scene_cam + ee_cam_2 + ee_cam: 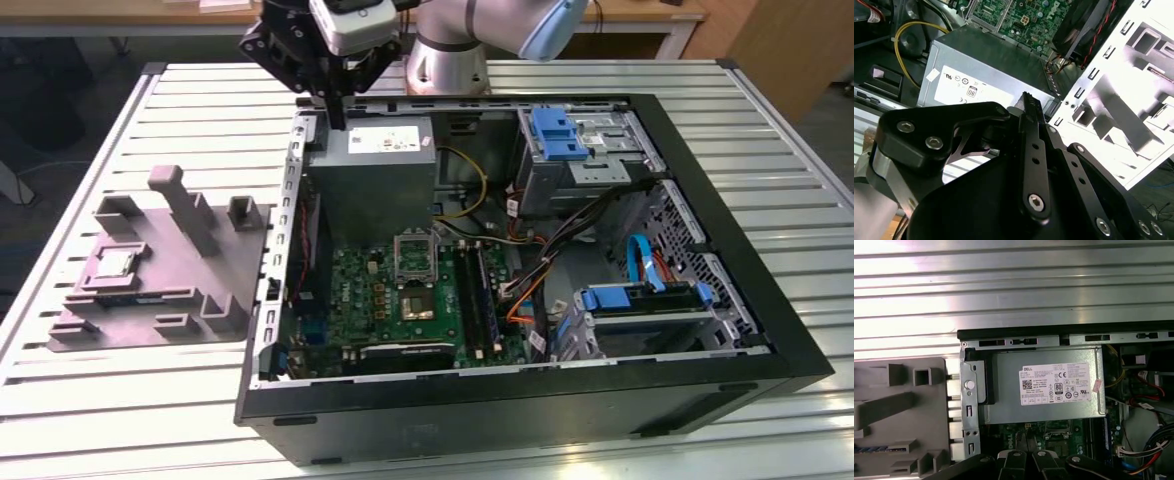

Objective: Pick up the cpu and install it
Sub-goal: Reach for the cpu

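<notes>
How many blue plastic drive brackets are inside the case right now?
2. One blue bracket at the far end of the case; a second blue bracket toward the exterior view's right, nearer the camera. Cables could hide others.

Overall light: bright, white and even, from overhead.
Glare, exterior view: pale sheen along the slatted table (120, 400) at 7 o'clock and at 1 o'clock of the computer case (534, 400).
Glare, first wrist view: table slats washed almost to white; label (1054, 385) on the power-supply box (1004, 412) bright but not burnt out.
Glare, second wrist view: grey tray (1134, 115) and the case's metal wall (1079, 100) blown out to flat white.
Shadows: soft-edged; deep shade inside the case at 9 o'clock in the exterior view; thin shade beside the tray's upright blocks.
Dark tones: gripper (1029, 102) near-black, with small glints on its screw heads.
</notes>
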Robot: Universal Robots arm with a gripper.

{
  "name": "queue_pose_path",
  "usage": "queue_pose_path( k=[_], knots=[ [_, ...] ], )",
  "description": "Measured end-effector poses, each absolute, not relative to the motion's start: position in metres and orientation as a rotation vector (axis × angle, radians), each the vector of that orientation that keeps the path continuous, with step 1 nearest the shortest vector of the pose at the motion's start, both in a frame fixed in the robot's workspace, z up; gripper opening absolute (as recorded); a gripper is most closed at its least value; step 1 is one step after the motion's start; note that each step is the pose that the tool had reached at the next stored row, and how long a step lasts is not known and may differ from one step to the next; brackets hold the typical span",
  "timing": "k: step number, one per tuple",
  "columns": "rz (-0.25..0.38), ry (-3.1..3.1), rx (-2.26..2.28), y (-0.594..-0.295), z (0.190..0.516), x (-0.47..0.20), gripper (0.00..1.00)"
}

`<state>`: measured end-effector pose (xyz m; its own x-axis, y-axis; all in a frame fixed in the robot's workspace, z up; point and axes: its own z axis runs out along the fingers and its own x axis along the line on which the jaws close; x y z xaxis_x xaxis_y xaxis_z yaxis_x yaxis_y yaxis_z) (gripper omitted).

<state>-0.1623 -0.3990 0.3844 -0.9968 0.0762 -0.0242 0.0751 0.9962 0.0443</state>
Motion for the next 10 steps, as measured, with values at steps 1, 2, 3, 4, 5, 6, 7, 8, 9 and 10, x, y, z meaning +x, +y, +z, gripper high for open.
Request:
queue_pose_path(
  k=[1,2,3,4,5,6,7,8,9,10],
  knots=[
    [0.068,3.113,0.118,-0.399,0.3843,-0.163,0.11],
    [0.068,3.113,0.118,-0.3989,0.3842,-0.1637,0.11],
    [0.068,3.113,0.118,-0.3989,0.3841,-0.1644,0.11],
    [0.068,3.113,0.118,-0.3989,0.384,-0.1651,0.11],
    [0.068,3.113,0.118,-0.3989,0.384,-0.1658,0.11],
    [0.068,3.113,0.118,-0.3989,0.384,-0.1663,0.11],
    [0.068,3.113,0.118,-0.3989,0.384,-0.1662,0.11],
    [0.068,3.113,0.118,-0.3989,0.3839,-0.1664,0.11],
    [0.068,3.114,0.118,-0.3989,0.3838,-0.1675,0.11],
    [0.068,3.114,0.118,-0.3989,0.3838,-0.1675,0.11]
  ],
)
